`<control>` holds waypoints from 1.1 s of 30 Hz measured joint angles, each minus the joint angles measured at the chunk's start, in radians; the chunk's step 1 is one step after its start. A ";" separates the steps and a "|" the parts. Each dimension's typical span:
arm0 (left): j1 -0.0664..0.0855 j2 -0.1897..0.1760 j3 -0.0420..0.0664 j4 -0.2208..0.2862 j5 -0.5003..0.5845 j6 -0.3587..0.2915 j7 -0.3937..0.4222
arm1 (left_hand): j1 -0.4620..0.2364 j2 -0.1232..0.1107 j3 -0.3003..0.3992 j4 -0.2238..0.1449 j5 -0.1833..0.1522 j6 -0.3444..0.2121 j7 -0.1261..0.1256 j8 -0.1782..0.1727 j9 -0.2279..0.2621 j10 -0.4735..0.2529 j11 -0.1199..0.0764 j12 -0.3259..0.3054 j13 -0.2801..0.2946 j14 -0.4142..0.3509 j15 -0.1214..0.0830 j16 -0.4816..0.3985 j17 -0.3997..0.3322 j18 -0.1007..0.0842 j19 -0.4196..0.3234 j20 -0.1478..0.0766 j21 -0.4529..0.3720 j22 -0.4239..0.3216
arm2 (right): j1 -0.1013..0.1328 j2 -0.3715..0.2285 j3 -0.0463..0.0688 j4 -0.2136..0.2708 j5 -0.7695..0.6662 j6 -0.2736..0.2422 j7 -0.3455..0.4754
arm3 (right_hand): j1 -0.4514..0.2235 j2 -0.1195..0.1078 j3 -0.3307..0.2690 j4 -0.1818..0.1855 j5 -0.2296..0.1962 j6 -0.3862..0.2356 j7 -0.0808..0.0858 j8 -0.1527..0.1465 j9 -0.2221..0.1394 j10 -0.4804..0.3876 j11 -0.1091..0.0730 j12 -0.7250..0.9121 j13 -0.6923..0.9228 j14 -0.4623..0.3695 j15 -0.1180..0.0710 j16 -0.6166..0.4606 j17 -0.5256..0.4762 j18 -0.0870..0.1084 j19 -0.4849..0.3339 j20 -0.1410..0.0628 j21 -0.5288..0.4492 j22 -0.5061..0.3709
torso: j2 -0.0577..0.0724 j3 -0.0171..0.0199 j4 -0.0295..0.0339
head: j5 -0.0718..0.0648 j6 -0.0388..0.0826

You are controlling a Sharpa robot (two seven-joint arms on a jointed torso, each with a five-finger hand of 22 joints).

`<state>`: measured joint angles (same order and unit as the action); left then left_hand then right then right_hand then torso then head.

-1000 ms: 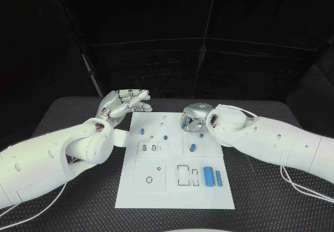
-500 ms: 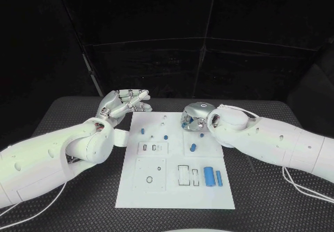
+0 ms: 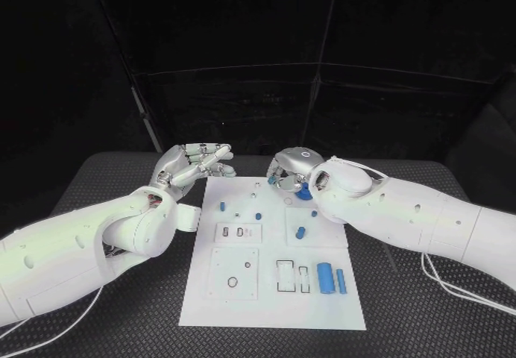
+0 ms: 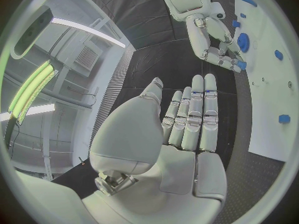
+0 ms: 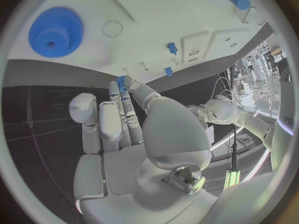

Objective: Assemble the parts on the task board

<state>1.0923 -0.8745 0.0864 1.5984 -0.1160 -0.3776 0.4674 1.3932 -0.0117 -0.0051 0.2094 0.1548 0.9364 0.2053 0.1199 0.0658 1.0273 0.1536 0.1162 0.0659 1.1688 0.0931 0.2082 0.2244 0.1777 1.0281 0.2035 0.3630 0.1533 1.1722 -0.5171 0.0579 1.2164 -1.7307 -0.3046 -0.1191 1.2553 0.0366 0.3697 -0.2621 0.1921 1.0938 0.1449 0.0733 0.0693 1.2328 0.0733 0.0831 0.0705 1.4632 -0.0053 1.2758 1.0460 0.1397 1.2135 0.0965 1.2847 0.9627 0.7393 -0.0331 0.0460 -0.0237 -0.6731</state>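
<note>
The white task board point(image 3: 269, 298) lies in the middle of the table. A blue gear point(image 3: 304, 192) sits at its far right corner, also seen as the blue gear point(image 5: 56, 32). Just past the gear hovers my right hand point(image 3: 290, 170), and it pinches a small blue part point(image 5: 121, 80) between thumb and fingertip. My left hand point(image 3: 192, 165) is raised beside the board's far left corner, fingers straight, holding nothing. Short blue pegs point(image 3: 221, 203) stand on the board's far half. Two blue cylinders point(image 3: 325, 277) lie at its near right.
Recessed slots point(image 3: 235, 232) and an oval hole point(image 3: 233, 283) mark the board's left side. Black matting point(image 3: 97, 186) surrounds the board. White cables point(image 3: 452, 287) trail under my right arm.
My right hand has lifted and drawn towards the board's far edge, uncovering the blue gear. The left hand has barely moved.
</note>
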 measured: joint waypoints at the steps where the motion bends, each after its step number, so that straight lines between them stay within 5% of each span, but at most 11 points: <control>1: 0.000 -0.001 0.000 0.001 0.000 0.000 0.000 | 0.000 0.000 0.000 0.000 0.000 0.000 0.000 0.000 0.000 0.000 0.000 0.000 0.000 0.000 0.000 0.000 0.000 0.000 0.000 0.000 0.000 0.000 | 0.003 0.007 0.000 -0.009 0.000 -0.003 0.000 | -0.003 -0.003 0.000 0.000 0.000 0.000 0.000 0.000 0.000 0.000 0.000 0.000 0.000 0.000 0.000 0.000 0.000 0.000 0.002 0.002 0.000 0.001 | 0.001 -0.0001 0.0007 | 0.000 0.002; 15: 0.001 -0.005 0.000 0.015 0.000 0.003 -0.001 | 0.005 0.005 0.000 0.000 0.000 0.000 0.000 0.000 0.000 0.000 0.000 -0.005 0.000 0.000 0.000 0.000 0.001 0.000 0.000 0.000 0.000 0.000 | 0.024 0.093 0.000 -0.096 0.006 -0.013 0.010 | -0.016 -0.016 0.011 0.011 -0.010 0.000 0.000 -0.001 0.000 0.000 0.000 -0.001 0.001 0.000 0.000 0.004 0.000 0.000 0.003 0.003 0.005 0.003 | 0.019 -0.0054 0.0118 | -0.007 0.009; 27: 0.001 -0.006 0.001 0.016 0.000 0.004 -0.002 | 0.005 0.005 0.000 0.000 0.000 0.000 0.000 0.000 0.000 0.000 0.000 -0.005 0.000 0.000 0.000 0.000 0.001 0.000 0.000 0.000 0.000 0.000 | 0.026 0.112 -0.001 -0.116 0.008 0.042 0.014 | -0.020 -0.020 0.013 0.017 -0.026 0.000 0.000 -0.002 0.000 0.000 0.000 -0.004 0.001 0.000 0.000 0.004 0.000 -0.001 0.003 0.003 0.005 0.006 | 0.023 -0.0069 0.0131 | -0.007 0.001; 29: 0.001 -0.007 0.001 0.016 0.000 0.004 -0.002 | 0.005 0.005 0.000 0.000 0.000 0.000 0.000 0.000 0.000 0.000 0.000 -0.005 0.000 0.000 0.000 0.000 0.001 0.000 0.000 0.000 0.000 0.000 | 0.026 0.111 -0.001 -0.117 0.008 0.052 0.014 | -0.020 -0.020 0.012 0.018 -0.026 0.000 0.000 -0.002 0.000 0.000 0.000 -0.004 0.001 0.000 0.000 0.004 0.000 -0.016 0.003 0.003 0.005 0.006 | 0.023 -0.0069 0.0135 | -0.007 0.000; 33: 0.001 -0.009 0.001 0.016 0.000 0.004 -0.003 | 0.005 0.005 0.000 0.000 0.000 0.000 0.000 0.000 0.000 0.000 0.000 -0.005 0.000 0.000 0.000 0.000 0.001 0.000 0.000 0.000 0.000 0.000 | 0.026 0.109 -0.001 -0.116 0.008 0.072 0.012 | -0.020 -0.020 0.012 0.018 -0.026 0.000 0.000 -0.002 0.000 0.000 0.000 -0.004 0.001 0.000 0.000 0.004 0.000 -0.016 0.003 0.003 0.005 0.006 | 0.023 -0.0069 0.0135 | -0.005 0.000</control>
<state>1.0934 -0.8833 0.0870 1.6141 -0.1162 -0.3738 0.4648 1.3978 -0.0070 -0.0051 0.2094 0.1548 0.9364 0.2053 0.1201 0.0659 1.0273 0.1536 0.1117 0.0661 1.1688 0.0931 0.2082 0.2257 0.1777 1.0281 0.2035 0.3630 0.1534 1.1981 -0.4085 0.0572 1.1003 -1.7223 -0.2324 -0.1071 1.2355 0.0169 0.3815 -0.2441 0.1661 1.0937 0.1448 0.0712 0.0689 1.2329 0.0733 0.0793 0.0711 1.4632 -0.0053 1.2800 1.0456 0.1237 1.2169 0.0999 1.2893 0.9685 0.7624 -0.0400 0.0595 -0.0289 -0.6736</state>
